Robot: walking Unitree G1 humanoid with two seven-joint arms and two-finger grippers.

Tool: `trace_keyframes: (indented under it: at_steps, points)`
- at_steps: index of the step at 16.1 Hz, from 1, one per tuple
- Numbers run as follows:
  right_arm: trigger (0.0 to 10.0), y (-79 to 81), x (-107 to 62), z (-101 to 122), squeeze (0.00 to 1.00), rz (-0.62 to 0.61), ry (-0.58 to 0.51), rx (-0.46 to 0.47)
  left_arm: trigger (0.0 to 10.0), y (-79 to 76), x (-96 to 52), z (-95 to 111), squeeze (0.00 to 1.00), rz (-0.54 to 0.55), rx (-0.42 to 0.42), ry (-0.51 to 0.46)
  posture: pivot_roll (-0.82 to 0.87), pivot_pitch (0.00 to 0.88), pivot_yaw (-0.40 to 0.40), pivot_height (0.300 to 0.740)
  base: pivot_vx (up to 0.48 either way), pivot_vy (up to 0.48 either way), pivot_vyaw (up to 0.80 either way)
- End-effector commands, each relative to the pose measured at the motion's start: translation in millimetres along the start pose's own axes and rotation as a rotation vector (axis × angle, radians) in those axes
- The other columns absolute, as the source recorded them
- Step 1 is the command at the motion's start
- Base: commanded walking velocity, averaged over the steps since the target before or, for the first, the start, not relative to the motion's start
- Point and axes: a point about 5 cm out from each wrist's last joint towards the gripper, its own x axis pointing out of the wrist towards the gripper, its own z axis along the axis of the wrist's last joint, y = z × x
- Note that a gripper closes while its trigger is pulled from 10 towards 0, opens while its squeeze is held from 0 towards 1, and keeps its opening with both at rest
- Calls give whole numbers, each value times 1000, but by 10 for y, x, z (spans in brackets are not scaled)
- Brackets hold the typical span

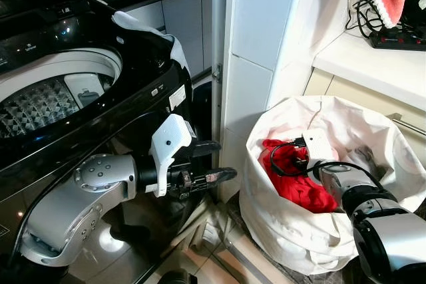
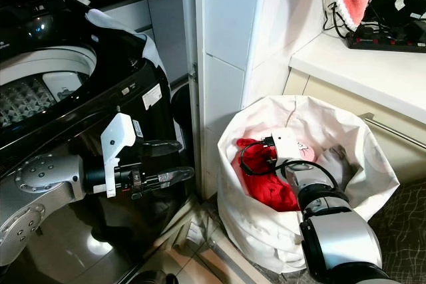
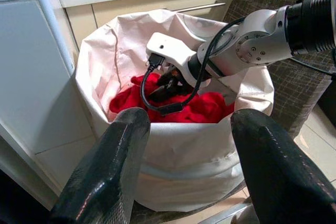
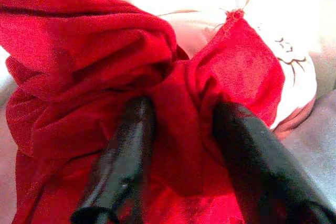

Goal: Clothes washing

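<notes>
1. Red garment (image 4: 79, 66) fills the space around the right gripper (image 4: 181, 145); a bunched fold of it sits between the two black fingers (image 4: 123, 166), which stand slightly apart with cloth between them, sunk in but seemingly not yet clamped tight.
2. To do this step well, I judge the fingers should close fully on that thick fold, not on a thin edge, so the cloth does not slip when lifted. The lift should go straight up and clear of the bag's rim.
3. The garment looks soft and crumpled, a deep red knit heaped in loose folds, with paler pink and white fabric (image 4: 294, 72) beside it.
4. It lies inside a white laundry bag (image 1: 279, 231) standing on the floor by a white tiled pillar (image 1: 256, 64), below a counter.
5. The left gripper (image 1: 213, 161) hangs in front of the washing machine (image 1: 80, 124), its fingers spread and empty, pointing toward the bag.
6. The washer's top is open, the drum (image 1: 40, 104) showing, well apart from the bag, so the carry across needs a secure hold.
</notes>
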Motion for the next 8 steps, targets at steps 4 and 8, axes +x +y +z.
trace_keyframes:
  at_steps: [4,8]
  points:
    - [0,-23,-6,18,0,4,-8,28,10000,44,-9,44,0,6,13,2,163,0,50,740,0,0,0]
    - [0,-64,-17,47,0,5,-28,81,10000,126,25,35,0,53,24,-5,130,0,58,740,0,0,0]
